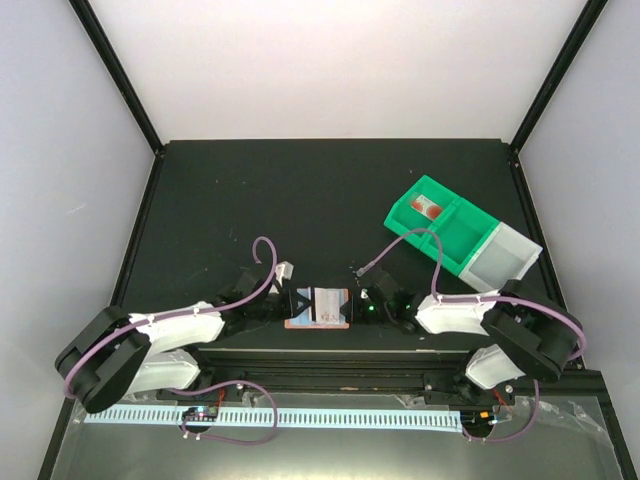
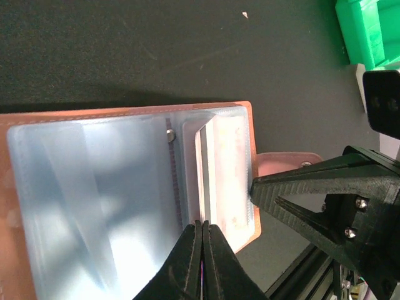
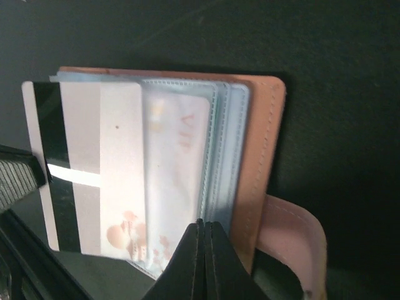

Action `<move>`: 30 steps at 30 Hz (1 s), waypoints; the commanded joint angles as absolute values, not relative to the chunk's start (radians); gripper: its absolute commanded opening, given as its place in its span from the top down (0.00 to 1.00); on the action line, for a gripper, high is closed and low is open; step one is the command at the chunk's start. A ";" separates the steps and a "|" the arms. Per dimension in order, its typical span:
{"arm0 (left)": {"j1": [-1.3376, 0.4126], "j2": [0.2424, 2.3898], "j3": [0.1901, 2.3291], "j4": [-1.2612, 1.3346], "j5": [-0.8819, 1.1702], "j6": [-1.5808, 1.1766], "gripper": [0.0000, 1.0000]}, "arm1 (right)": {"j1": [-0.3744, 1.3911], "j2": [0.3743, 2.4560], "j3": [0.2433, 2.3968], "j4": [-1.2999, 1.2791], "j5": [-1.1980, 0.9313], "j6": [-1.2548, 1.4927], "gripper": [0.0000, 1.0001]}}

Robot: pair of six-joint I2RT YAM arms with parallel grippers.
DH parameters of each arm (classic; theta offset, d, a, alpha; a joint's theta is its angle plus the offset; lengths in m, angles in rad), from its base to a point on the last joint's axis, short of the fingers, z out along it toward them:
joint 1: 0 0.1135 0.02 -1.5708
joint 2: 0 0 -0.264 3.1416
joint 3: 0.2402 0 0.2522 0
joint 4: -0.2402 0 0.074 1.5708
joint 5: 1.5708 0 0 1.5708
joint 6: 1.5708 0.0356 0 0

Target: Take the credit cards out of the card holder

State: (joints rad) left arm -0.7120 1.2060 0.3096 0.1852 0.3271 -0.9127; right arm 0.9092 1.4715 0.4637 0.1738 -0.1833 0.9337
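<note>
Across the card holder [image 1: 320,308], left claw [image 1: 297,303] faces right claw [image 1: 353,302].

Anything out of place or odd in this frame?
One credit card, the one with the dark stripe, sticks sideways partway out of the open card holder, past its edge. The green bin sits skewed on the table. Nothing looks spilled or damaged.

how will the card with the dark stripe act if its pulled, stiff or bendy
The striped card probably stays stiff: its visible edges look straight against the card holder. It is likely slippery, given the bright glare across its stripe. The clear sleeves look thin and floppy, so they may drag along.
</note>
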 commanded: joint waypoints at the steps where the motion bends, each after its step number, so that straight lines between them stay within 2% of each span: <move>1: -0.699 1.203 0.316 0.165 0.310 -0.877 0.98 | 0.916 1.435 0.468 0.040 -0.135 0.916 0.99; 12: -0.698 1.213 0.323 0.176 0.332 -0.884 0.98 | 0.916 1.338 0.489 0.114 -0.181 0.905 0.93; 23: -0.699 1.255 0.342 0.217 0.363 -0.906 0.98 | 0.917 1.507 0.599 0.173 -0.208 0.873 0.92; 28: -0.699 1.256 0.336 0.247 0.363 -0.922 0.98 | 0.917 1.545 0.492 0.330 -0.184 0.940 0.93; 30: -0.699 1.263 0.329 0.276 0.371 -0.933 0.98 | 0.917 1.575 0.501 0.314 -0.185 0.935 0.93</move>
